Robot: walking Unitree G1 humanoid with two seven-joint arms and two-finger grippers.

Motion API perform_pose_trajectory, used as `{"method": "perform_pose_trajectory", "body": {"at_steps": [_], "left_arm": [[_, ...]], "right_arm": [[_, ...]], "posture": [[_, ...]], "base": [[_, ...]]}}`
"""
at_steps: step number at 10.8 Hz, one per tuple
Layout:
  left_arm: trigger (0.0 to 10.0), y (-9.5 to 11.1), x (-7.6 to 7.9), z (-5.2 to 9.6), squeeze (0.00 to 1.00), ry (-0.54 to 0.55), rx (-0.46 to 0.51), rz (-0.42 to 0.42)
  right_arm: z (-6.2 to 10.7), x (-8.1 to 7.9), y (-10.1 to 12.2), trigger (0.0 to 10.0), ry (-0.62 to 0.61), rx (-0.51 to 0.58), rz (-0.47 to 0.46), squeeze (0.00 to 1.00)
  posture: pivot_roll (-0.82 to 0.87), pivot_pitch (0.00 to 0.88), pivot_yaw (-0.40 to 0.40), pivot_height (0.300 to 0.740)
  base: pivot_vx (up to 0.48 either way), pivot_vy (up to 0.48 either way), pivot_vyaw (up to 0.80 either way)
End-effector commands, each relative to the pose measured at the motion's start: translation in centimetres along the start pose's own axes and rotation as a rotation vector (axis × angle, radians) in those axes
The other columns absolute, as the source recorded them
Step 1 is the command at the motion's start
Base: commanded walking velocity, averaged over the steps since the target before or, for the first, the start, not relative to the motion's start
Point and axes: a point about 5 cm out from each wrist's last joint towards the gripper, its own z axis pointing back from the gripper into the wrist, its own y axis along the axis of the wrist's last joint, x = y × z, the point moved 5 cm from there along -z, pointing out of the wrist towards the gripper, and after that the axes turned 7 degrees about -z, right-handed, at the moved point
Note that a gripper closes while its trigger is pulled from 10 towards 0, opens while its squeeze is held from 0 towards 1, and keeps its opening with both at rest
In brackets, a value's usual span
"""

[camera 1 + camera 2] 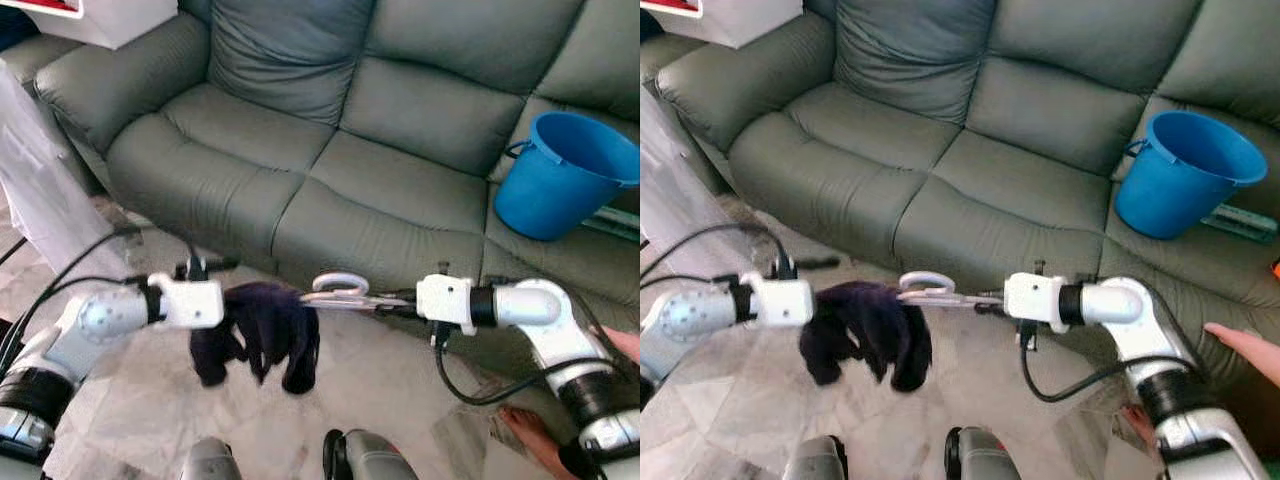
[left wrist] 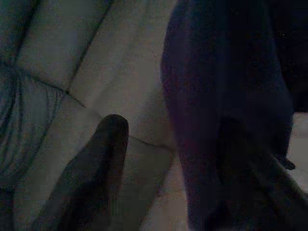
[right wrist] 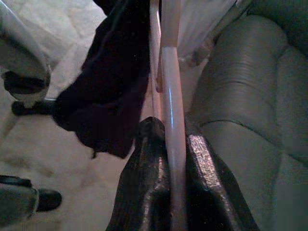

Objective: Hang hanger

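My right gripper (image 1: 392, 303) is shut on a pale pink-white hanger (image 1: 340, 293), held level in front of me; the hanger's bar (image 3: 171, 96) runs between the two black fingers (image 3: 149, 144). A dark navy garment (image 1: 265, 330) droops from the hanger's far end, right at my left gripper (image 1: 228, 300). In the left wrist view one finger (image 2: 113, 139) stands free with sofa showing beside it, while the garment (image 2: 226, 96) drapes over the other side. That gripper is open.
A grey-green sofa (image 1: 330, 150) lies straight ahead with a blue bucket (image 1: 560, 175) on its right seat. A white plastic bag (image 1: 40, 190) stands at the left. A person's hand (image 1: 1250, 350) and bare foot (image 1: 530, 440) are at my right. Marble floor lies below.
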Motion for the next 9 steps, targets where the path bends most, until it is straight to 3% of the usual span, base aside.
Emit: {"method": "perform_pose_trajectory", "body": {"at_steps": [1,6,7,8,9], "left_arm": [[0.0,-0.1,-0.6,0.1,0.0,-0.012,-0.001,-0.041],[0.0,0.0,-0.9,-0.5,0.0,-0.016,0.015,-0.052],[4.2,0.2,-1.1,-0.7,0.0,-0.009,0.023,-0.061],[10.0,0.4,-1.2,-0.9,0.0,-0.009,0.031,-0.056],[10.0,0.8,-1.2,-1.0,0.0,-0.016,0.057,-0.049]], "right_arm": [[0.1,0.8,0.5,10.0,-0.028,0.012,0.055,0.0],[-0.8,1.3,0.8,10.0,-0.071,0.037,0.152,0.0],[-1.1,1.5,1.0,10.0,-0.083,0.045,0.176,0.0],[-1.2,1.5,1.0,10.0,-0.083,0.04,0.201,0.0],[-1.4,1.7,0.9,10.0,-0.089,0.038,0.209,0.0]], "posture": [[-0.06,0.112,-0.08,0.74],[-0.06,0.115,-0.081,0.74],[-0.06,0.115,-0.081,0.74],[-0.06,0.115,-0.081,0.74],[-0.06,0.115,-0.081,0.74]], "base": [[0.0,0.0,0.0],[0.0,0.0,0.0],[0.0,0.0,0.0],[0.0,0.0,0.0],[0.0,0.0,0.0]]}}
